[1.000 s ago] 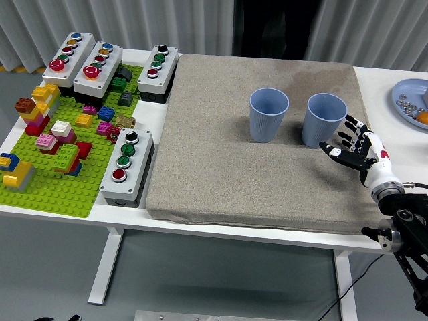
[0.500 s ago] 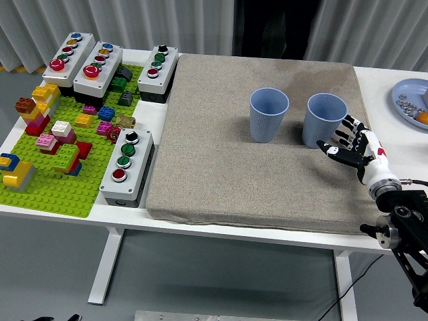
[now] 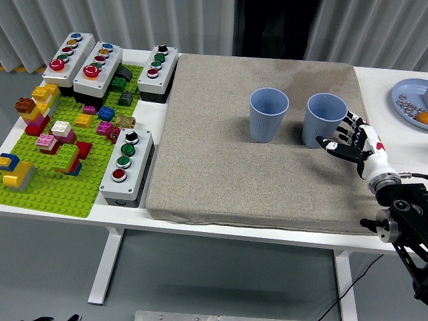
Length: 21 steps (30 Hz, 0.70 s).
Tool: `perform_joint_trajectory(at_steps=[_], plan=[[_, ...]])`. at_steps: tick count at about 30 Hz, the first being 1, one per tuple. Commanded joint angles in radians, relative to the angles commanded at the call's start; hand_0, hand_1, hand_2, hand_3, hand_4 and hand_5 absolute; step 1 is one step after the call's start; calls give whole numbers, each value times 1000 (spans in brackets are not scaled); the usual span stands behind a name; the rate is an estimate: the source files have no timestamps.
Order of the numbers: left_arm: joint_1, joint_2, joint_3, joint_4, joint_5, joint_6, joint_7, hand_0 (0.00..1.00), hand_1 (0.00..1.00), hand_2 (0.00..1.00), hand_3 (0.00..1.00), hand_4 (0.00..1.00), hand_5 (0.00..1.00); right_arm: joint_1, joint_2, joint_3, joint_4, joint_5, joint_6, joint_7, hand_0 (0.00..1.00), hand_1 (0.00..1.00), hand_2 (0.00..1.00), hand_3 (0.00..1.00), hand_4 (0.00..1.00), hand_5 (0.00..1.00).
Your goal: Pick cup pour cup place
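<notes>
Right hand closing in on the right-hand cup; pick not yet made

Right hand (image 3: 352,142): has crept leftward over the last second, fingers spread and loose, holding nothing, fingertips now just beside or touching the side of the right cup (image 3: 324,120); judged the approach stage of the pick. Right cup: upright on the grey mat (image 3: 221,167), at about 2 o'clock on it. Left cup (image 3: 269,114): upright, near the right cup at its 9 o'clock, the likely pour target; contents of both not discernible. Left hand: only fingertips visible, at the bottom-left edge. Surroundings: button boxes (image 3: 127,167) and brick baseplate (image 3: 47,170) at 9 o'clock, plate (image 3: 409,100) at 3 o'clock, all well apart; nothing blocks the grasp, though the neighbouring cup could be knocked
</notes>
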Motion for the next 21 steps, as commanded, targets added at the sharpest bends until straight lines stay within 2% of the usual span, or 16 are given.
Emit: perform_joint_trajectory(at_steps=[14, 21], plan=[[-12, -1, 10, 0, -10, 1, -3, 764, 777, 828, 719, 507, 998, 29, 6, 6, -25, 1, 4, -1, 939, 855, 947, 913, 863, 269], [-19, -1, 10, 0, -5, -1, -2, 764, 777, 829, 719, 508, 998, 51, 24, 2, -41, 3, 3, -2, 938, 855, 947, 913, 862, 271]])
